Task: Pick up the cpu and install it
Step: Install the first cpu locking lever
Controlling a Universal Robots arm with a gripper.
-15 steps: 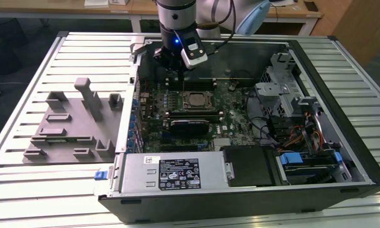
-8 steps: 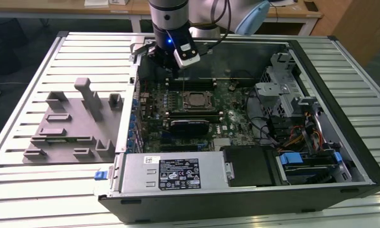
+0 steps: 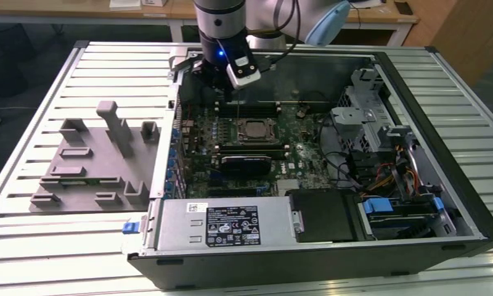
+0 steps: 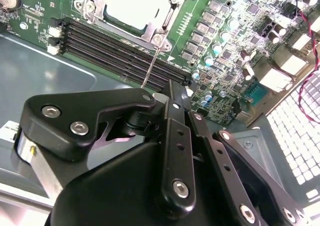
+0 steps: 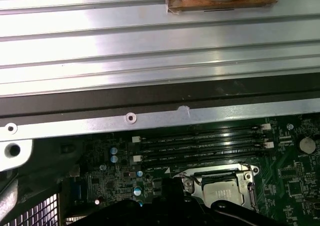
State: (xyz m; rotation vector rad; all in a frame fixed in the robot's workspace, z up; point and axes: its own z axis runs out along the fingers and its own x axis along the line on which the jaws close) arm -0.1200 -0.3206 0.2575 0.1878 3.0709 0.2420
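This looks like a robotics lab or test workshop. A claw [image 3: 236, 83] hangs from a jointed arm [image 3: 222, 24] over an open computer case [image 3: 468, 203], with the bare motherboard [image 3: 304, 157] just beneath the claw. The case lies on a bench [image 3: 32, 246] of ribbed aluminium slats. Well away from the claw, toward the exterior view's left, a grey moulded fixture [image 3: 74, 179] sits on the same bench. Beyond the claw, past the bench, stand wooden desks [image 3: 148, 9].
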